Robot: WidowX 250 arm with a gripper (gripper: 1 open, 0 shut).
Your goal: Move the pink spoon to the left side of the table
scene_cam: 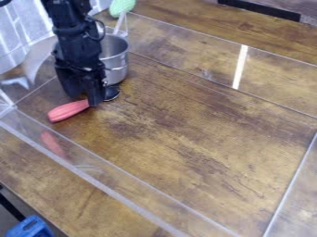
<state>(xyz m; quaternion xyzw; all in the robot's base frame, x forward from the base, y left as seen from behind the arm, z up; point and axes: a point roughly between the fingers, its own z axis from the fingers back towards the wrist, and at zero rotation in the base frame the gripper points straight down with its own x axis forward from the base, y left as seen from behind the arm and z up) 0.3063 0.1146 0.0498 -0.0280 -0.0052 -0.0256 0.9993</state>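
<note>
Salmon-pink and easy to spot, the pink spoon [69, 110] lies flat on the dark wood-grain counter [210, 120], close to the near-left acrylic wall [74, 171], handle pointing toward that edge. Its far end disappears under the black claw [91, 96], but the metal bowl shows just right of the fingertips. The claw stands upright right at that end, fingertips down near the wood. Are the fingers pinching the spoon or just parked beside it? From this angle I cannot tell; the dark body masks the gap.

Just behind the claw sits the steel pot [109, 57], very near the arm, and a green object [120, 6] peeks in at the far edge.

Now the hazards. If the grip is only on the tip of the spoon, a lift could let the heavy handle swing down and slip free. If the claw isn't on it at all, a sideways move might simply shove the spoon against the clear wall. And with the pot so close, any backward swing of the arm could knock it along the counter. Tight quarters in this corner!
</note>
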